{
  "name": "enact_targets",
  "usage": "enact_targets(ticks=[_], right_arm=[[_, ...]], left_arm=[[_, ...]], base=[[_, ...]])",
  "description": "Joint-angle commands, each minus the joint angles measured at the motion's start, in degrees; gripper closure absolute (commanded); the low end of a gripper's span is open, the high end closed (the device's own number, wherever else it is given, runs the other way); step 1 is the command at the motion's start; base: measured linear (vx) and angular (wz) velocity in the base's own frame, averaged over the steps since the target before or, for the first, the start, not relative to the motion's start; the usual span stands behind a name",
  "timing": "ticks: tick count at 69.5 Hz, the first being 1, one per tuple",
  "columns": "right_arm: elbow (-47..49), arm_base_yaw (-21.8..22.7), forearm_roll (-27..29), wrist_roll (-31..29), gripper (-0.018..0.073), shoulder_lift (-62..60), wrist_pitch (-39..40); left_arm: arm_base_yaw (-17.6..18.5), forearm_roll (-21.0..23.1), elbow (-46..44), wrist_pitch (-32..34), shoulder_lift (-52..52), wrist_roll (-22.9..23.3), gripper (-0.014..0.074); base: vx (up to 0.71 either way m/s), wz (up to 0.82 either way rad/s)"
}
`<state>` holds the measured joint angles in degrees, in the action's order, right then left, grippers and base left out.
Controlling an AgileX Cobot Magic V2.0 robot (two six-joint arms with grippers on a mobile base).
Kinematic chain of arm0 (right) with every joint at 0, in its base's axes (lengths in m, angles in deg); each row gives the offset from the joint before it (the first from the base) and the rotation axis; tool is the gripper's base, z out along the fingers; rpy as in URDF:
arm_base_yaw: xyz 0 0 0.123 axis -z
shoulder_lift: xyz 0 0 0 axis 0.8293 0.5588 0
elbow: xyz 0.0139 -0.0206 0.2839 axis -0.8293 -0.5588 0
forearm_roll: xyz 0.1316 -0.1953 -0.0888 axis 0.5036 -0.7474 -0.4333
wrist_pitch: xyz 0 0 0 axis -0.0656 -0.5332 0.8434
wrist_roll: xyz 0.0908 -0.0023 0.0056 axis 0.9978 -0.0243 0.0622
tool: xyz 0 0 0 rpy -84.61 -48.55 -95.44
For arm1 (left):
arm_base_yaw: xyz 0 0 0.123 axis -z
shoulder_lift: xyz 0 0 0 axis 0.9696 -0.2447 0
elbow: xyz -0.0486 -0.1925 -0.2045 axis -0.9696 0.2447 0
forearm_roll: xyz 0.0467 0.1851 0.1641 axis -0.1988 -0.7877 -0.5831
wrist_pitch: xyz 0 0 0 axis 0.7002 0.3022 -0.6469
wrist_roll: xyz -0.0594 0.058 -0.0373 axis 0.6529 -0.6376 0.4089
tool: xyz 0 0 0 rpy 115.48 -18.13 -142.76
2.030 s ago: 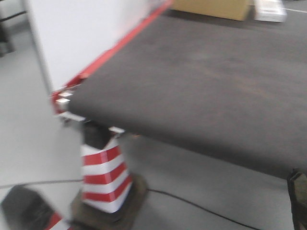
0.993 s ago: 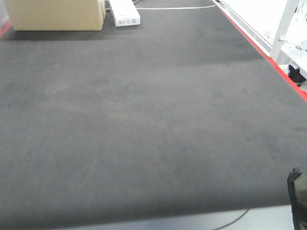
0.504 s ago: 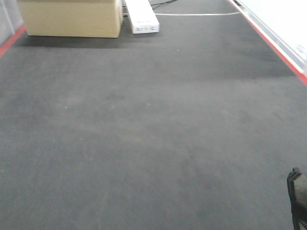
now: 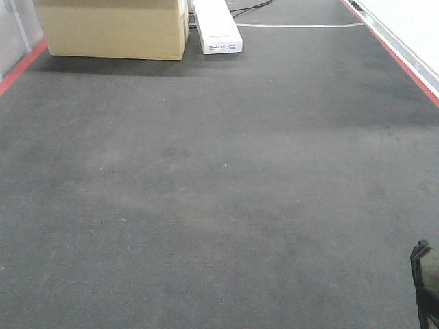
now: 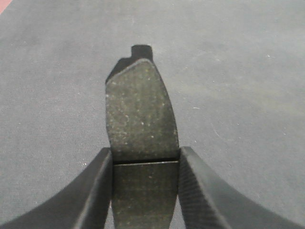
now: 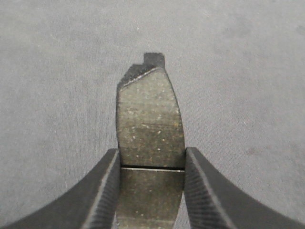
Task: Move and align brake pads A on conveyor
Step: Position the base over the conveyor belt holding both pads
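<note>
Under me runs the belt (image 4: 219, 205), a wide, dark grey, felt-like sheet with a red stripe down its left edge (image 4: 20, 68) and another down its right edge (image 4: 401, 58).

My left pincer (image 5: 145, 157) is clenched on a pad (image 5: 140, 114). It is flat, dark and speckled, and slightly curved. My two black fingers (image 5: 95, 191) press its long sides right at the thin groove across its middle. The pad's far half sticks out ahead of me and narrows to a slanted tip. Grey belt cloth (image 5: 238, 71) lies all around it. I cannot tell whether the tip touches the cloth or hangs just over it.

My right pincer (image 6: 151, 160) grips a second pad (image 6: 150, 119) the same way, with ribbed fingers (image 6: 205, 195) on either side of its groove. A small square tab stands at the pad's far tip. Here too, only belt (image 6: 57, 71) shows beneath and beyond it.

Further out, at the far end of the belt, a cardboard box (image 4: 113, 31) sits near the left stripe. Just beside it on the right is a long white box (image 4: 218, 27). A dark cable (image 4: 250, 8) runs off behind the white box. A pale panel (image 4: 418, 27) lines the belt's right side beyond the red stripe. In the front view, a dark lump (image 4: 425, 288) pokes into the lower right corner, and it is my right pincer with its pad.
</note>
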<state>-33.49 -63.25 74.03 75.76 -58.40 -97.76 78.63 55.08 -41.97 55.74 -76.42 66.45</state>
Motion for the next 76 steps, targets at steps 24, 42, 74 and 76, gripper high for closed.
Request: enact_targets(ticks=[24, 42, 74, 76], right_arm=[[1.6, 0.0, 0.0, -0.4, 0.0480, 0.2, 4.6], [1.6, 0.0, 0.0, -0.4, 0.0480, 0.2, 4.6], [1.6, 0.0, 0.0, -0.4, 0.0480, 0.2, 4.6], [1.6, 0.0, 0.0, -0.4, 0.0480, 0.2, 4.6]], left_arm=[[0.3, 0.3, -1.6, 5.5, -0.3, 0.0, 0.0451], [0.3, 0.3, -1.6, 5.5, -0.3, 0.0, 0.0451], [0.3, 0.2, -1.6, 5.6, -0.3, 0.0, 0.0451], [0.3, 0.2, -1.6, 5.6, -0.3, 0.0, 0.0451]], base=[[0.01, 0.01], [0.00, 0.00], [0.00, 0.00], [0.00, 0.00]])
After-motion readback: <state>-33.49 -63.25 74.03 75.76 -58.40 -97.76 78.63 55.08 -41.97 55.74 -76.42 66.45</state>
